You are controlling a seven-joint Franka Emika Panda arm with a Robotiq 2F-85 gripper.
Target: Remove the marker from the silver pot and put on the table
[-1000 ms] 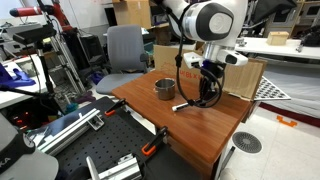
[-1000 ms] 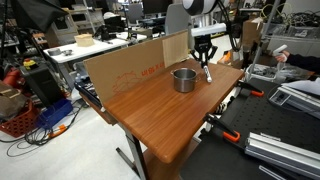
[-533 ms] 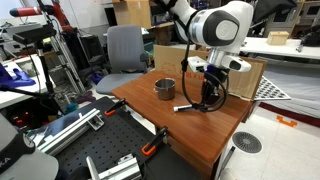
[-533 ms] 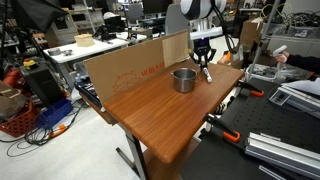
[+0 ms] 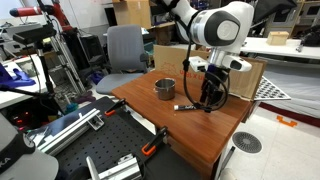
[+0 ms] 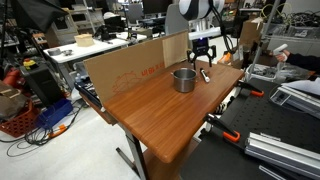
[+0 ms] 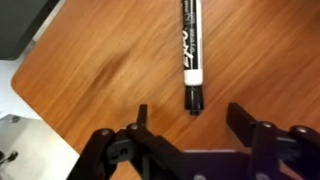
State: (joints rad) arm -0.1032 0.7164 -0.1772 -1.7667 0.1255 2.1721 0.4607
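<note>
Gripper [image 7: 190, 125]: wide open, holding nothing, jaws spread to either side of the marker [image 7: 192, 55] tip in the wrist view. Marker: flat on the table [image 5: 205, 135], just beneath and ahead of the fingertips, outside the pot [image 5: 164, 89].

Judged step: clearing away from the placed marker.
- Lift straight up.
- Avoid sideways drift that could nudge or roll the marker.
- Keep clear of the pot beside the tool and the cardboard wall [image 6: 130, 65] behind it.
- Note the table edge near, on the side away from the pot.
- Use the free air above for withdrawal.
</note>
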